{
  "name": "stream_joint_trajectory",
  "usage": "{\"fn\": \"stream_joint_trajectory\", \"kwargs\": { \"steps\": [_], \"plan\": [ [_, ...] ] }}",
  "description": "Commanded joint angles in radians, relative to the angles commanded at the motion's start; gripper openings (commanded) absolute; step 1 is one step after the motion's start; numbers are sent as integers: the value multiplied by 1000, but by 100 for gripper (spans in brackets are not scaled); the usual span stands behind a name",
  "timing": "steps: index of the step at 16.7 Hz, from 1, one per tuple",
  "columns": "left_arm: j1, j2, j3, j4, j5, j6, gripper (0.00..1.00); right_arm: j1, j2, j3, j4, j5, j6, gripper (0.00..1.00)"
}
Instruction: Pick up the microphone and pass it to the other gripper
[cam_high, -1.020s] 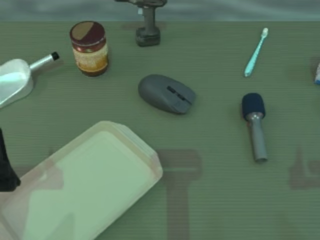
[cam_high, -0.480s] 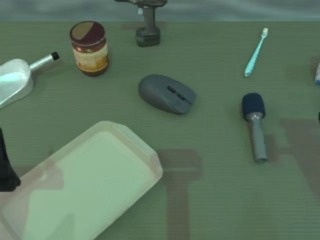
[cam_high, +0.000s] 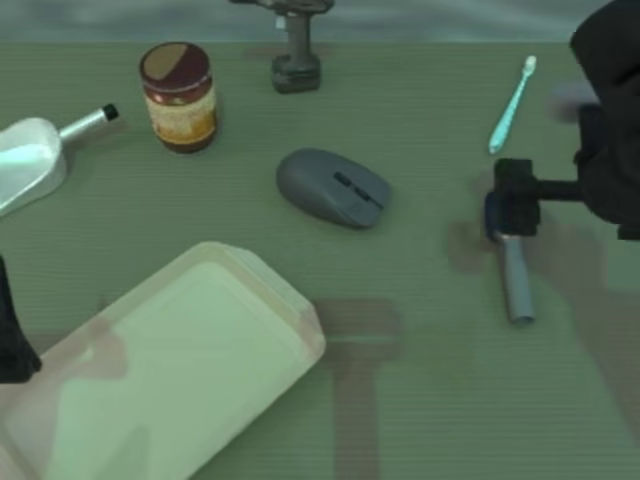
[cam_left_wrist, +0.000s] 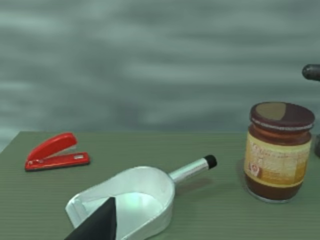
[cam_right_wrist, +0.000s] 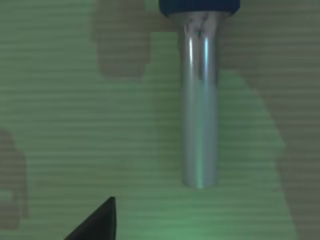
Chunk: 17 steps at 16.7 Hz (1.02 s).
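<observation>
The microphone lies on the green table at the right, grey handle toward the front edge. Its dark navy head is mostly covered in the top view by my right gripper, which hangs just above it on the black arm coming in from the right. In the right wrist view the handle runs straight down from the head, and one black fingertip sits off to the side, clear of the microphone. The gripper holds nothing. My left gripper is parked at the table's left edge, its fingertip in front of the scoop.
A grey mouse lies mid-table, a teal toothbrush behind the microphone. A jar, a metal scoop and a drill stand at the back left. A pale tray fills the front left. A red stapler lies beyond the scoop.
My right arm has swung in from the right edge, bringing its gripper above the microphone's head. The microphone and the left arm have not moved.
</observation>
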Motion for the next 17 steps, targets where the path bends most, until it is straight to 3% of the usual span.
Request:
{"fn": "stream_joint_trajectory", "kwargs": {
  "steps": [7,13,17],
  "plan": [
    [0,0,0,0,0,0,100,66,281,197,-173,23,69,100],
    [0,0,0,0,0,0,100,62,282,194,-169,22,68,100],
    [0,0,0,0,0,0,100,57,337,141,-63,23,60,100]
  ]
}}
